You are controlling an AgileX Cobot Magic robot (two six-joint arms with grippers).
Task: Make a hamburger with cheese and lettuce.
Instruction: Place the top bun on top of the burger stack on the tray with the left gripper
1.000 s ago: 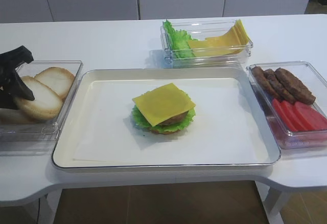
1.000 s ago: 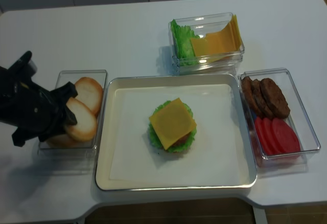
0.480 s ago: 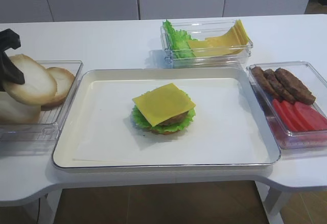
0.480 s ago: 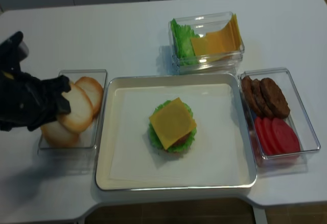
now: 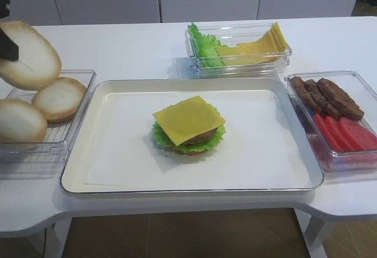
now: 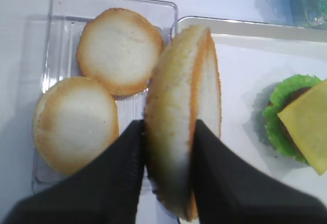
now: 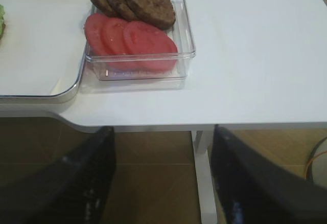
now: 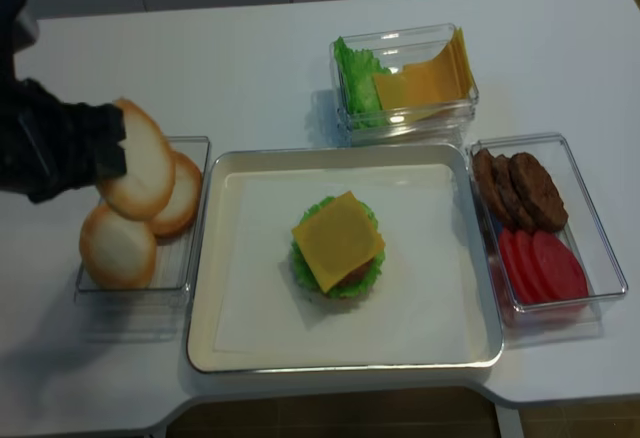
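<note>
Landmark: tray (image 8: 215,258).

Left of tray: bun box (image 8: 190,148) holding two pale bun halves (image 8: 118,248). Above that box, left gripper (image 6: 166,157) clamped on a third bun half (image 6: 183,116), held on edge and lifted clear of the box, toward the tray side.

On tray, near centre: hamburger (image 8: 337,245), unfinished. Visible layers: lettuce (image 8: 305,268) ruffled around the edge, brown patty showing at the rim, cheese (image 8: 337,238) on top with corners jutting out. Bun base barely visible beneath. No top in place.

Behind tray: clear box with loose green leaves (image 8: 352,76) and fanned yellow slices (image 8: 430,78).

Right of tray: clear box with patties (image 8: 520,186) and red tomato slices (image 8: 545,263). Right gripper (image 7: 163,183) parked off the table edge, in front of that box; fingers (image 7: 87,180) spread apart, nothing between them.

Progress judged: stacking done through cheese. Remaining: carry held bun half over tray, lay it flat on cheese, centred, then release. Task appears close to completion.
</note>
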